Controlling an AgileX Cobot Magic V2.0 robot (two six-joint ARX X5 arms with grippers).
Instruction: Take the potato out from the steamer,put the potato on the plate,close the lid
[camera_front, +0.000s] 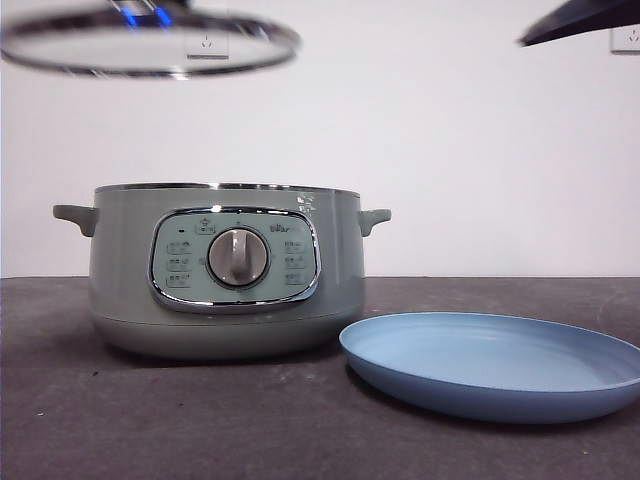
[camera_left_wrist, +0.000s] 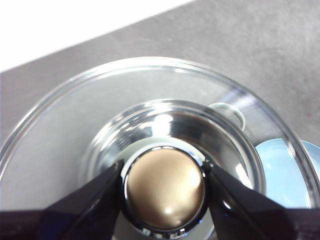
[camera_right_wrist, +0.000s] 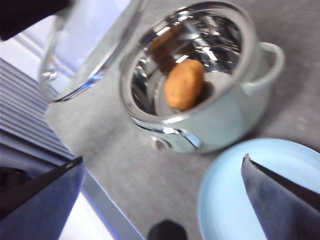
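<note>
While my left gripper (camera_left_wrist: 164, 187) clamped the lid's (camera_front: 150, 45) knob, holding it high off the steamer (camera_front: 225, 270), my right gripper (camera_right_wrist: 160, 185) hung wide open and empty (freeing access) to the right of the potato (camera_right_wrist: 184, 84) inside, near the plate (camera_front: 495, 365).

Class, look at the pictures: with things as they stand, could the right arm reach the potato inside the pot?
Probably yes. The left gripper holds the lid up and off to one side, so the pot is open on top. The potato lies uncovered, and the right gripper is open above the table.
</note>
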